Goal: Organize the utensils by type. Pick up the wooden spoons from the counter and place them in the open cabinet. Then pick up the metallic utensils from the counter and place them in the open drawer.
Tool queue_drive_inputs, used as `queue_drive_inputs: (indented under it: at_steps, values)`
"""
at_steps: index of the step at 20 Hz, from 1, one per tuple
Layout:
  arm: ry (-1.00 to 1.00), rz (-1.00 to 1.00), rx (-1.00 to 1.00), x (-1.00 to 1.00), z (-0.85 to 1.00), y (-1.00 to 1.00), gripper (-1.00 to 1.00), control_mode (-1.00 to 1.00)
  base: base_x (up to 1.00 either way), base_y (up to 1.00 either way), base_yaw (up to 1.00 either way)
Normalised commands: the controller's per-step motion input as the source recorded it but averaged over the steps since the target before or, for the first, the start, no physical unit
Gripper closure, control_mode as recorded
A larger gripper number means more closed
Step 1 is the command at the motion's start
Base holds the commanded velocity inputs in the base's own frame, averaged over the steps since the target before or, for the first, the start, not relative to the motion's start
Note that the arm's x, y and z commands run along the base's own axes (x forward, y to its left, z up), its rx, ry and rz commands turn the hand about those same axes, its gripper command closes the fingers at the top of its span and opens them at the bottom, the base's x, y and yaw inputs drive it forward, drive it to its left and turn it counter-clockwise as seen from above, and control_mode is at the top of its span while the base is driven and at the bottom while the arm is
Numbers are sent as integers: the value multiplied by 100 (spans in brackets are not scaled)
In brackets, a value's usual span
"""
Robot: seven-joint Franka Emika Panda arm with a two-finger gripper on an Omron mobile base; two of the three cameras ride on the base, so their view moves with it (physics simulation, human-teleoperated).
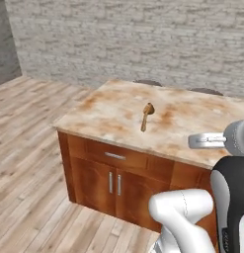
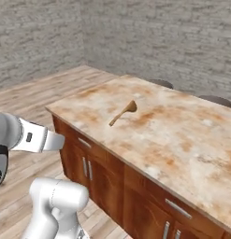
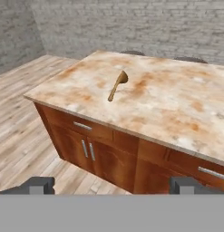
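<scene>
One wooden spoon [image 1: 146, 116] [image 2: 122, 113] [image 3: 117, 84] lies flat on the marbled beige counter [image 1: 108, 113] [image 2: 182, 135] [image 3: 177, 104], bowl end away from me, handle pointing toward the near edge. My gripper [image 3: 113, 186] hangs in front of the counter's near edge, well short of the spoon. It is open, with its two dark fingertips [image 3: 41, 185] far apart and nothing between them. The metallic utensils are out of view.
Under the counter are reddish-brown wooden fronts: a shut panel with a silver bar handle [image 1: 115, 156] [image 3: 81, 126] above paired doors [image 1: 114, 184]. Dark seat tops [image 1: 148, 82] peek over the far edge. Wooden floor [image 1: 29, 163] spreads to the left, and a grey brick wall stands behind.
</scene>
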Motion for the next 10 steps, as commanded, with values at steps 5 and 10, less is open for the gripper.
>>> queue_drive_inputs:
  at_steps: [5,10]
  values:
    - [0,0,0,0,0,0,-100,100,56,57,-30]
    - [0,0,0,0,0,0,-100,100,27,25,-24]
